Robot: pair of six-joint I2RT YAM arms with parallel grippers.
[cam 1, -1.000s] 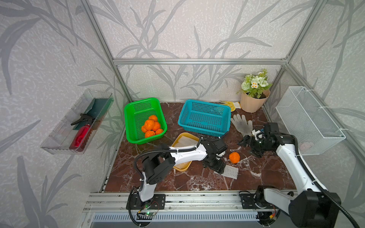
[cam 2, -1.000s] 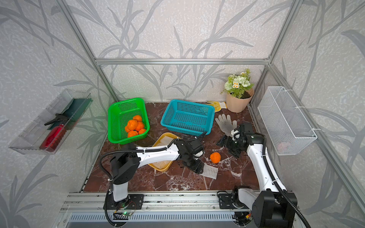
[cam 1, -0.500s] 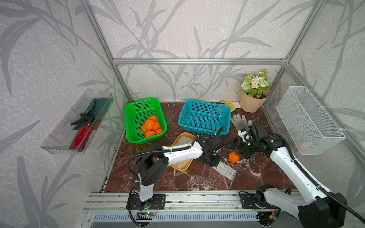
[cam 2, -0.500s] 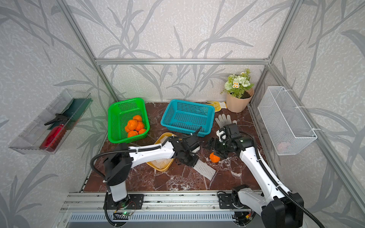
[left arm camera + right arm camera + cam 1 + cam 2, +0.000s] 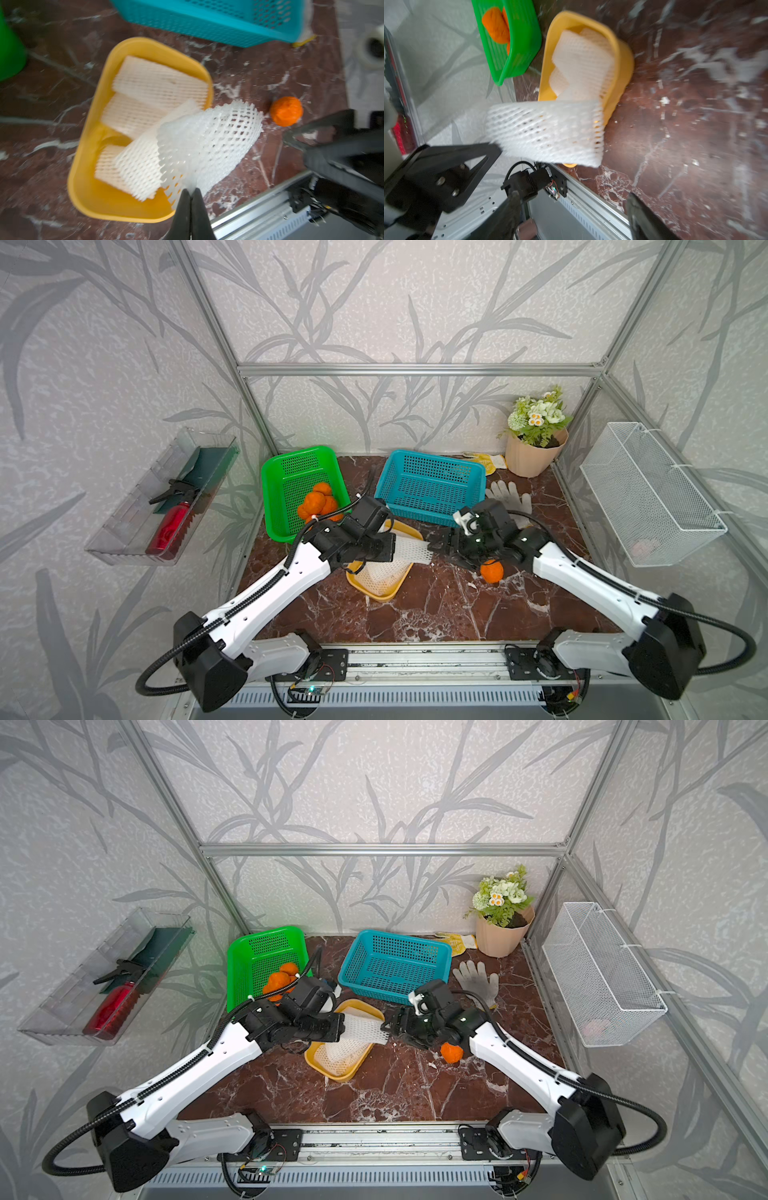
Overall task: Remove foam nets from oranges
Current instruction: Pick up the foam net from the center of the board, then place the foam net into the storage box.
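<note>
Pinching a foam net (image 5: 207, 135) by its edge, L gripper (image 5: 191, 191) is clamped tight over the yellow tray (image 5: 83, 166) rim. Net's free end is just beside R gripper (image 5: 573, 194), jaws apart. Bare orange (image 5: 491, 571) sits on the marble tabletop (image 5: 436, 614) under R wrist. More oranges (image 5: 318, 502) in green basket (image 5: 291, 481).

Your front counter (image 5: 436, 614) is bare, easy passage there. Between left end effector (image 5: 390, 549) and right end effector (image 5: 436, 548) the foam net (image 5: 409, 549) fills the gap. Yellow tray (image 5: 376, 595) lies under it. Teal basket (image 5: 432, 485) and green basket (image 5: 291, 472) wall the back. Loose orange (image 5: 491, 571) sits under your right arm, white glove (image 5: 509, 495) lies behind it.
</note>
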